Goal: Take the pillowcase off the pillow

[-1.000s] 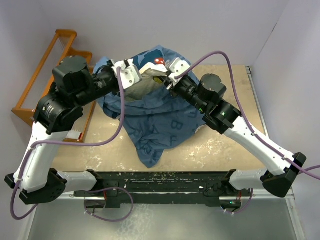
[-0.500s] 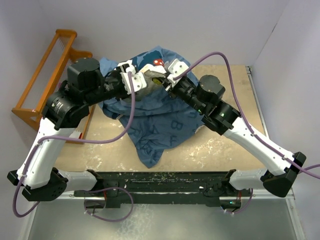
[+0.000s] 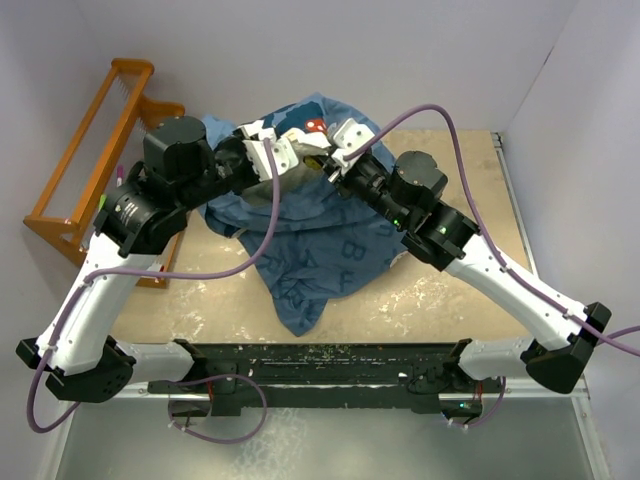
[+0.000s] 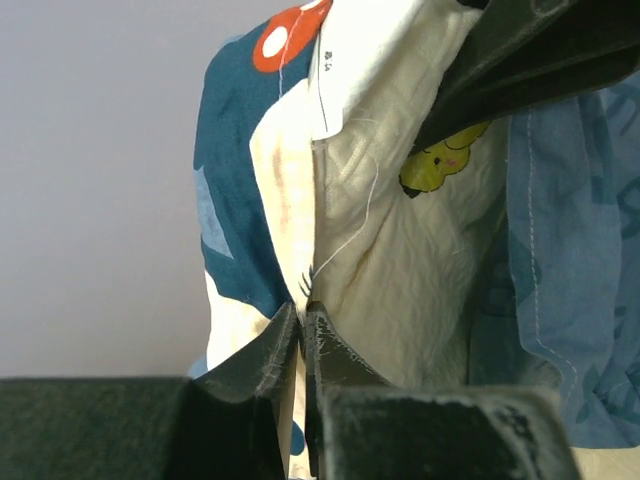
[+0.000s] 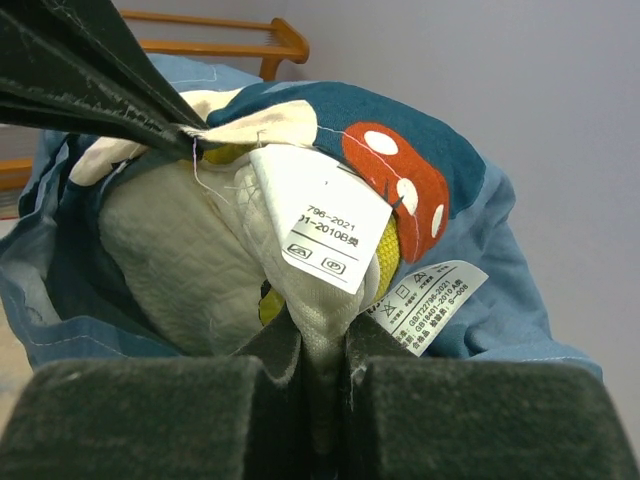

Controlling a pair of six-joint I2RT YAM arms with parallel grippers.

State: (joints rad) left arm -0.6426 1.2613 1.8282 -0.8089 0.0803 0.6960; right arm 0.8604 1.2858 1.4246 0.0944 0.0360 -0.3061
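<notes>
The slate-blue pillowcase [image 3: 320,250] hangs bunched above mid-table, its lower part trailing toward the arms. The cream quilted pillow [image 5: 180,250] pokes out of the opening at the top, with its yellow edge and white tag [image 5: 325,215] showing. My right gripper [image 5: 322,320] is shut on the pillow's corner just under the tag; it also shows in the top view [image 3: 325,163]. My left gripper [image 4: 302,310] is shut on the pillowcase's edge [image 4: 235,200] beside the pillow [image 4: 400,260], a few centimetres left of the right gripper in the top view [image 3: 283,152]. A red print with white spots [image 5: 400,180] shows on the case.
An orange wooden rack [image 3: 90,140] stands off the table's left edge, close to the left arm. White walls close in the back and right. The tan tabletop [image 3: 450,290] shows around the fabric. The black base rail [image 3: 320,360] runs along the near edge.
The left arm has swung right, bringing its gripper and the pillowcase edge closer to the right gripper. The right gripper has stayed put on the pillow corner.
</notes>
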